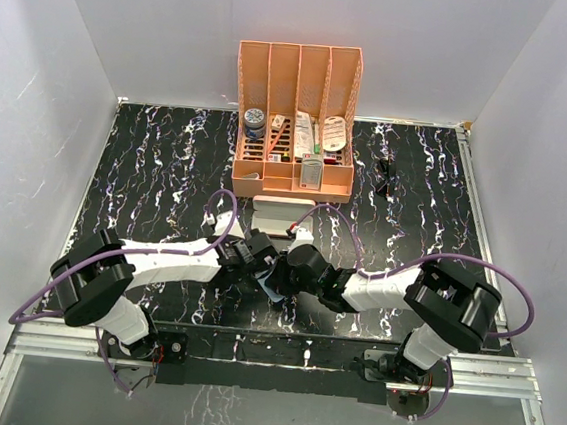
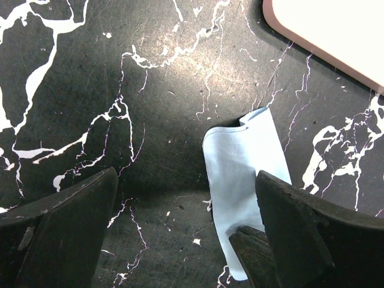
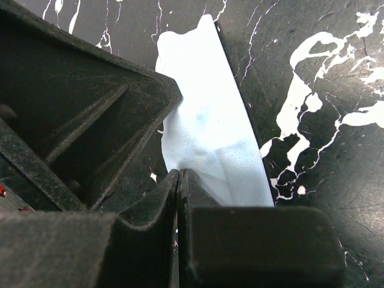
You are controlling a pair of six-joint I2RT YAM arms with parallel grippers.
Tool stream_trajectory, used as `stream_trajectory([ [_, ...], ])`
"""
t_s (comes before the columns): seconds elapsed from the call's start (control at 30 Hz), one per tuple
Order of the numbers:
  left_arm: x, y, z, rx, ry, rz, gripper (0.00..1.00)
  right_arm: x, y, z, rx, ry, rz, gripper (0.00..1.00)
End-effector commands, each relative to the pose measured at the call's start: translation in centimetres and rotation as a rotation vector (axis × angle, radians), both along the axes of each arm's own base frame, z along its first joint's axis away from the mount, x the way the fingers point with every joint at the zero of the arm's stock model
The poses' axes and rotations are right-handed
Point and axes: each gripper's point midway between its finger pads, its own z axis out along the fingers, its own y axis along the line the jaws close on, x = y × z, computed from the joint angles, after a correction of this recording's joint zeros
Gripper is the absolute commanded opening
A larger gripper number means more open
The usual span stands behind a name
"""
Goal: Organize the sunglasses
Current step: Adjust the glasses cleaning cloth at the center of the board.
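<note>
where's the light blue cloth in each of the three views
Top external: light blue cloth just below centre, on the near side of the pink case.
Left wrist: cloth right of centre, running to the bottom edge; case in the top right corner.
Right wrist: cloth at centre, pinched in the shut right claw; case not in view.
Shared landmark: the black white-veined table under it.

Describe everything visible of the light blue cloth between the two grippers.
The light blue fabric cloth lies on the black marbled tabletop, folded into a narrow, wrinkled strip with one wavy end free. The shut right gripper pinches its other end; the open left gripper brackets it. The pink case lies apart.
</note>
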Motion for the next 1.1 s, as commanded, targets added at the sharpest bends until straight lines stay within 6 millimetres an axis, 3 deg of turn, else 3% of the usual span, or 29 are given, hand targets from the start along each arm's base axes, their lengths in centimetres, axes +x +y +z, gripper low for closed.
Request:
stream_trajectory([
  [0.0, 0.7, 0.5, 1.6, -0.013, -0.036, 0.021, 0.98, 0.4, 0.3, 0.0, 0.023, -0.009, -0.012, 0.00],
  [0.2, 1.7, 0.6, 3.5, -0.032, -0.082, 0.024, 0.98, 0.3, 0.2, -0.4, 0.020, -0.001, -0.013, 0.00],
  [0.43, 1.9, 0.6, 4.2, -0.015, -0.087, -0.008, 0.97, 0.3, 0.1, -0.5, 0.009, -0.003, -0.011, 0.00],
  [0.7, 1.7, 2.1, 5.3, -0.015, -0.134, -0.016, 0.94, -0.1, -0.6, -0.8, -0.024, 0.009, -0.006, 0.00],
  [1.07, 1.7, 2.9, 6.3, -0.021, -0.156, -0.031, 0.95, -1.8, -4.2, -1.9, -0.151, 0.015, 0.031, 0.00],
])
